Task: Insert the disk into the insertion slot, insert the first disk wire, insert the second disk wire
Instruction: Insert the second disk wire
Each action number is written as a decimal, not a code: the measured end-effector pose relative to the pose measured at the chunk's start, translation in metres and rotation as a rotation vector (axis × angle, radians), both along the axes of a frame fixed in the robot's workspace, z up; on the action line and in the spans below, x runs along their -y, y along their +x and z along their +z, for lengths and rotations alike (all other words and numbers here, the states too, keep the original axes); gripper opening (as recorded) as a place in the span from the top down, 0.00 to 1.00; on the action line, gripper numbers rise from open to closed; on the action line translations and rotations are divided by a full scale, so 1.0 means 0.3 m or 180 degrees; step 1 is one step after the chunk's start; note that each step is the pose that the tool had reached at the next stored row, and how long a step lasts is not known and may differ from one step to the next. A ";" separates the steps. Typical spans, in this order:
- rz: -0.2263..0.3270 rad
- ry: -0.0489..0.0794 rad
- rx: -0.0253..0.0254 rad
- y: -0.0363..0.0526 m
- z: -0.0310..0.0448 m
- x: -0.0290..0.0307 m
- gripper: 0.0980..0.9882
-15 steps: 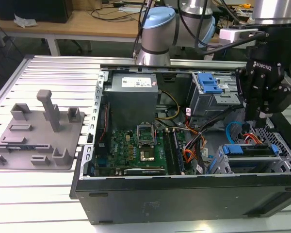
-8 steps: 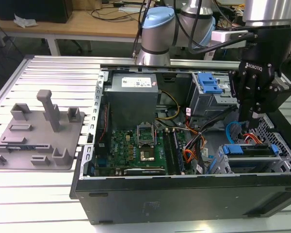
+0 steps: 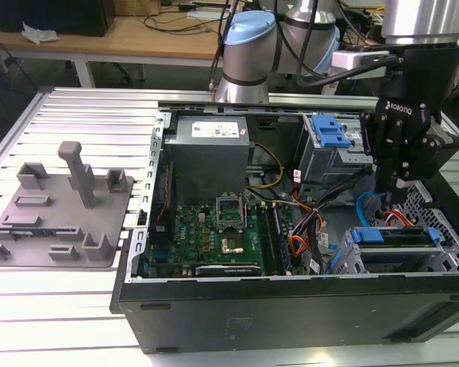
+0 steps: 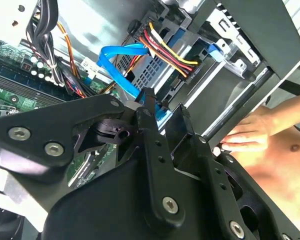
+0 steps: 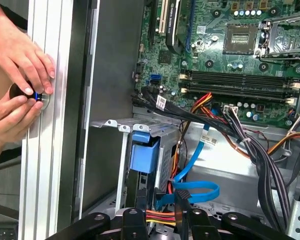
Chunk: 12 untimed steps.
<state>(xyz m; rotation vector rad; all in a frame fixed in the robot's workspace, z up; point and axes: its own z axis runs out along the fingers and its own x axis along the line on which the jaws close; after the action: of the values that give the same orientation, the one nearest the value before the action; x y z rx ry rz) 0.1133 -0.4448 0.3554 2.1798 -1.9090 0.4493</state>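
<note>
The disk lies flat in the insertion slot, a grey perforated cage at the exterior view's right, with its blue carrier edge showing. A bundle of red, yellow and black wires is plugged into the disk's rear. My black gripper hangs just above that rear end. In both wrist views the fingers stand apart on either side of the end of a blue flat wire, which loops up from the disk. The cage's top rim and a blue latch piece lie beside it.
The open computer case holds a motherboard, a power supply and a taller bay with a blue latch. A person's hands press a button on the aluminium rail beside the case. A grey fixture plate lies at the exterior view's left.
</note>
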 end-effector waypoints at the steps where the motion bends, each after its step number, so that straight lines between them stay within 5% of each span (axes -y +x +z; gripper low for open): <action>1: -0.0008 -0.0001 0.0000 -0.001 -0.001 0.000 0.70; 7: -0.0077 -0.0005 0.0000 -0.006 -0.006 0.000 0.70; 9: -0.0080 -0.0011 0.0000 -0.006 -0.007 0.000 0.81; 12: -0.0080 -0.0036 0.0001 -0.005 -0.009 0.000 0.81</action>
<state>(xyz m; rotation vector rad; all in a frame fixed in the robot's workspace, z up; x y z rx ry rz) 0.1117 -0.4448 0.3528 2.1464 -1.9270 0.4547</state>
